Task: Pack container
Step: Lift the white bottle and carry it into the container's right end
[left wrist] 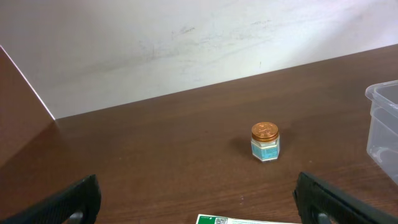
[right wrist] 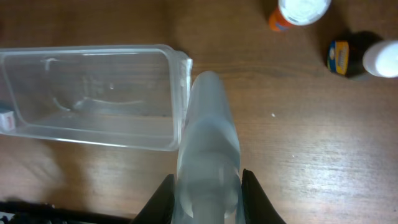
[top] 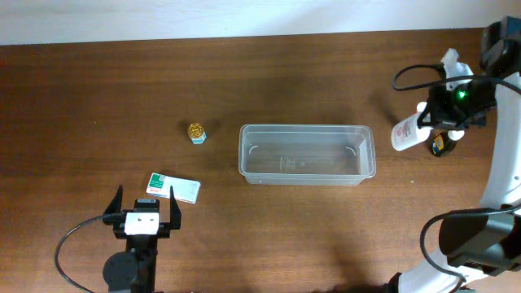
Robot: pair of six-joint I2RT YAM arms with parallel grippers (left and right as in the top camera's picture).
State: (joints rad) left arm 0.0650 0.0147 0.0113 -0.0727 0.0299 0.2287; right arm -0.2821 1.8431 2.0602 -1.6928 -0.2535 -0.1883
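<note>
The clear container stands empty at the table's middle; it also shows in the right wrist view, and its corner shows in the left wrist view. My right gripper is shut on a white translucent bottle just right of the container's right end, above the table. In the right wrist view the bottle sits between the fingers. My left gripper is open and empty at the front left, its fingers spread in front of a white and green box.
A small jar with a gold lid stands left of the container, also in the left wrist view. A dark jar is at the right. A white-capped orange bottle stands nearby.
</note>
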